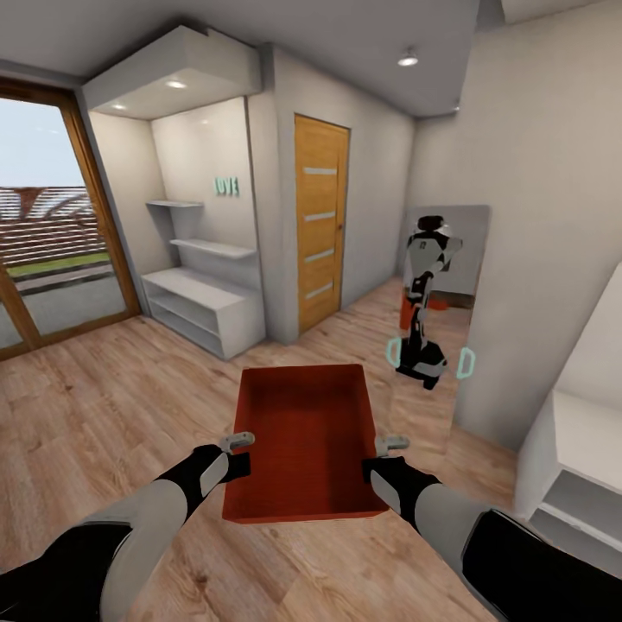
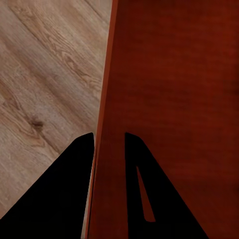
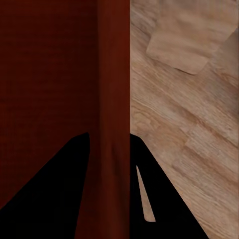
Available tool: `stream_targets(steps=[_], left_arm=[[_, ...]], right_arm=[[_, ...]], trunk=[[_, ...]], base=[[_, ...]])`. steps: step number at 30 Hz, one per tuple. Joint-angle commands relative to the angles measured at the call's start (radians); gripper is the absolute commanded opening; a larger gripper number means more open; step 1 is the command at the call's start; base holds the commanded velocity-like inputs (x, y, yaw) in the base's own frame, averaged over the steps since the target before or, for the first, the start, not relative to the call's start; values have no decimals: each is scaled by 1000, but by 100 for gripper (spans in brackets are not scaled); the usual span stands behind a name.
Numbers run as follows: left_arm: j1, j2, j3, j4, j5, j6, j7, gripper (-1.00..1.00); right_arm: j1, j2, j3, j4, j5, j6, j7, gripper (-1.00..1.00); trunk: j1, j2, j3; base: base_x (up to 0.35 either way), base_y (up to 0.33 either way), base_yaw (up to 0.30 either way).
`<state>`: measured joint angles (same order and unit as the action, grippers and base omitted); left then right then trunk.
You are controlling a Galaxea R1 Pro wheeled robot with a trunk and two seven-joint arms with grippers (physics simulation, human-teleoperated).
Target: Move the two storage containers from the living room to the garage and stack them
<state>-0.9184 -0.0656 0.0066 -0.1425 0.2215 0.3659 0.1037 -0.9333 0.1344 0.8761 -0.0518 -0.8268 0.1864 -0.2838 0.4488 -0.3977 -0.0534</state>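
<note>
One orange-red open-top storage container (image 1: 302,441) hangs in front of me above the light wood plank floor, empty inside. My left gripper (image 1: 239,453) is shut on its left wall (image 2: 164,99), one finger inside and one outside. On the opposite side, my right gripper (image 1: 390,451) is shut on the right wall (image 3: 112,74) in the same way. The wrist views show the fingertips of the left gripper (image 2: 108,134) and the right gripper (image 3: 109,134) straddling the rim. The other container and the garage are out of view.
A wooden slatted door (image 1: 321,223) stands shut ahead. A wall mirror (image 1: 436,302) at right reflects the robot. White shelving (image 1: 203,302) fills the alcove at left, beside a glass patio door (image 1: 43,233). A white cabinet (image 1: 579,466) is close on my right.
</note>
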Motion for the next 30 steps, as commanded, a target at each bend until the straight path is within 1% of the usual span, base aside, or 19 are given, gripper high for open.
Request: stream_targets(steps=[1, 24, 30], left_arm=[[0, 0, 18, -2, -16, 7, 10, -100], [0, 0, 18, -2, -16, 7, 10, -100], [0, 0, 18, -2, -16, 7, 10, -100]], right_arm=[[-1, 1, 11, -5, -5, 7, -3, -100], [-1, 1, 10, -5, -5, 7, -3, -100], [-1, 1, 10, -5, -5, 5, -3, -100]], trunk=[[1, -2, -2], [1, -2, -2], [1, -2, -2]], base=[[323, 0, 0], [323, 0, 2], [323, 0, 214]])
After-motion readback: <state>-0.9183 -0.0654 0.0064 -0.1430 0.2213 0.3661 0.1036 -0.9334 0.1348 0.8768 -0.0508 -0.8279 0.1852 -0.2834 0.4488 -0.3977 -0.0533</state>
